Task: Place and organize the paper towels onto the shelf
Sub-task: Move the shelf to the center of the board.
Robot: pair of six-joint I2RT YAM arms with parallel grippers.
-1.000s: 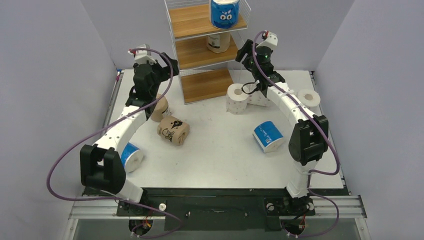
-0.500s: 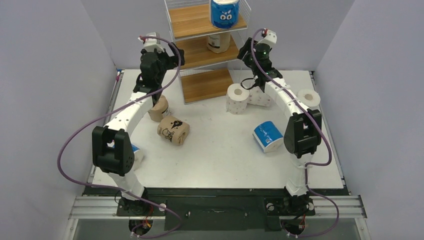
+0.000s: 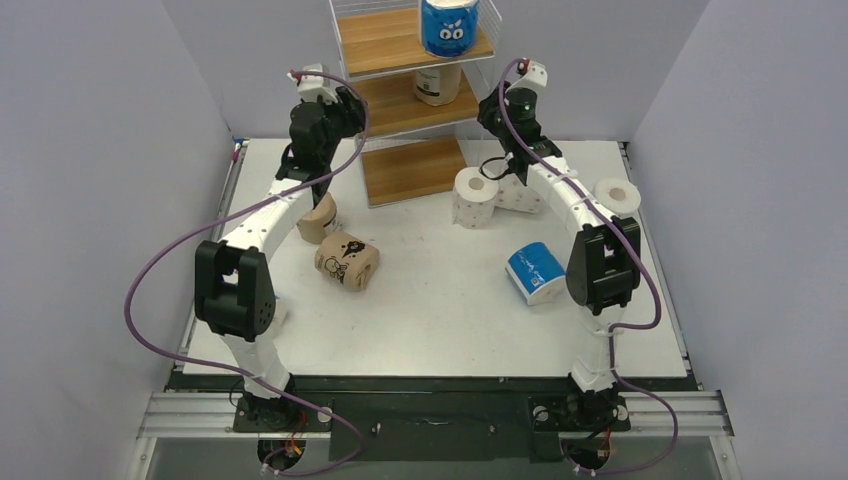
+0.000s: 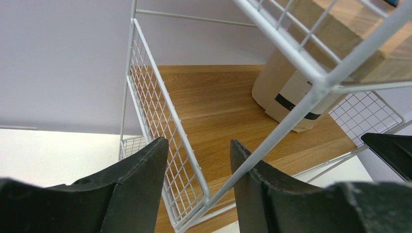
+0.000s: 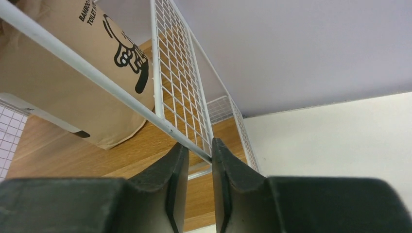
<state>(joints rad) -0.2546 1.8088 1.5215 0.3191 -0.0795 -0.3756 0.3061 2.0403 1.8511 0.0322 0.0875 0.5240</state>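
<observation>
The shelf stands at the table's back, a blue paper towel roll on its top board and a tan roll on the middle one. My left gripper is at the shelf's left front post. In the left wrist view that gripper straddles the wire corner, the wire against its right finger. My right gripper is at the right post. Seen from the right wrist, it is pinched on a thin wire of the shelf, the tan roll beyond.
On the table lie two tan rolls left of centre. Three white rolls and a blue roll lie to the right. Grey walls close in both sides.
Both arms have swung in toward the shelf's posts. The jaws of both grippers have narrowed around the wire frame. The rolls have not moved.
</observation>
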